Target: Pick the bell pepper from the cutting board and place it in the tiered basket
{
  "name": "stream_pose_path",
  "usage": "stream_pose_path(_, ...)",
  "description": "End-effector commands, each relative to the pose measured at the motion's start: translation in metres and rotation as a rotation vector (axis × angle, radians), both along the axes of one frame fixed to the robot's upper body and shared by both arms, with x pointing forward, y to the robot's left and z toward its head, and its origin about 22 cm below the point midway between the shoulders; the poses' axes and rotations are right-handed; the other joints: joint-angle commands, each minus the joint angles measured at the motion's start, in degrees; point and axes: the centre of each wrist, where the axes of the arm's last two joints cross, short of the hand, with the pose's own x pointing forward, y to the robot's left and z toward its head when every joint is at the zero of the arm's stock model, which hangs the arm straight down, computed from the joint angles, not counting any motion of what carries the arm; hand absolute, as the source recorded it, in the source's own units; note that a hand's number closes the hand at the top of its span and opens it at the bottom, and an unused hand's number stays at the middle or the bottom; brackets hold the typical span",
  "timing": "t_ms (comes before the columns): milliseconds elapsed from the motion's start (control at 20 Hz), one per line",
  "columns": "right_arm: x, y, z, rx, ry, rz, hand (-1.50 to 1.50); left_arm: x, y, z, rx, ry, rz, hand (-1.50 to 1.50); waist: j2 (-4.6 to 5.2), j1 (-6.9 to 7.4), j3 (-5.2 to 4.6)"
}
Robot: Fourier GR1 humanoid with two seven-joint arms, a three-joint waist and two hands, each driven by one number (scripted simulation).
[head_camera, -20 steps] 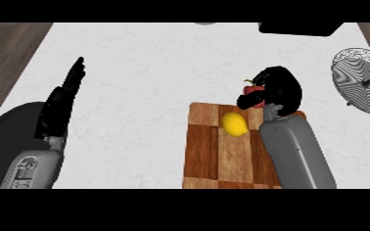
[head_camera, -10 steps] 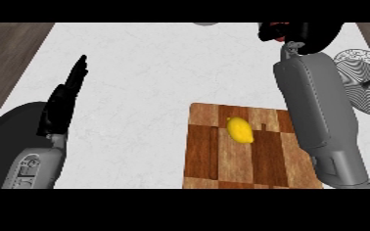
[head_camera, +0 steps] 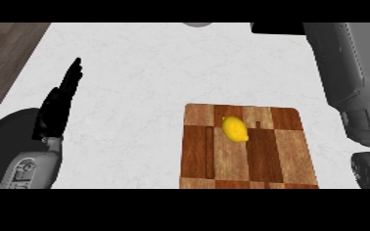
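Note:
A wooden cutting board lies on the white counter at the lower middle. A yellow, lemon-like fruit rests on its upper half. No bell pepper shows in the head view. My right forearm runs up the right side and leaves the picture at the top, so the right hand is out of sight. My left hand stands at the left edge with its fingers straight and pointing up, holding nothing. I cannot make out the tiered basket; the forearm covers the right edge where it stood.
A black object sits at the counter's far edge beside the right forearm. A grey round rim shows at the top middle. A dark rounded shape peeks in at the lower right. Dark wood flooring borders the counter at the left.
The right arm has swung up and to the right from the board, and its hand with the red thing it held has passed beyond the top edge. The left hand has stayed put.

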Motion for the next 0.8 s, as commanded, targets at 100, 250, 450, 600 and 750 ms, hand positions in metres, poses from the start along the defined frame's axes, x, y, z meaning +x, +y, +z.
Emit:
stream_pose_path(100, 0.008, -0.033, 0.031, 0.102, -0.063, 0.006, 1.50, 0.003, 0.024, 0.003, -0.007, 0.007, 0.012, 0.00, -0.05, -0.78, 0.04)
stream_pose_path(250, 0.007, -0.063, -0.015, 0.003, 0.032, -0.007, 1.50, -0.021, 0.006, -0.005, 0.011, 0.008, 0.016, 0.00, -0.36, -1.04, 0.06)
stream_pose_path(450, 0.009, -0.093, -0.016, -0.063, 0.098, -0.050, 1.50, -0.014, 0.000, -0.008, 0.009, -0.008, 0.015, 0.00, 0.02, -0.53, 0.06)
stream_pose_path(600, 0.008, -0.110, 0.005, -0.148, 0.166, -0.168, 1.50, 0.003, 0.012, 0.007, 0.001, -0.015, 0.005, 0.00, 0.45, -0.04, 0.01)
stream_pose_path(750, 0.000, -0.143, -0.003, -0.223, 0.304, -0.248, 1.50, -0.003, 0.011, 0.008, 0.000, -0.009, 0.010, 0.00, 0.23, -0.20, 0.03)
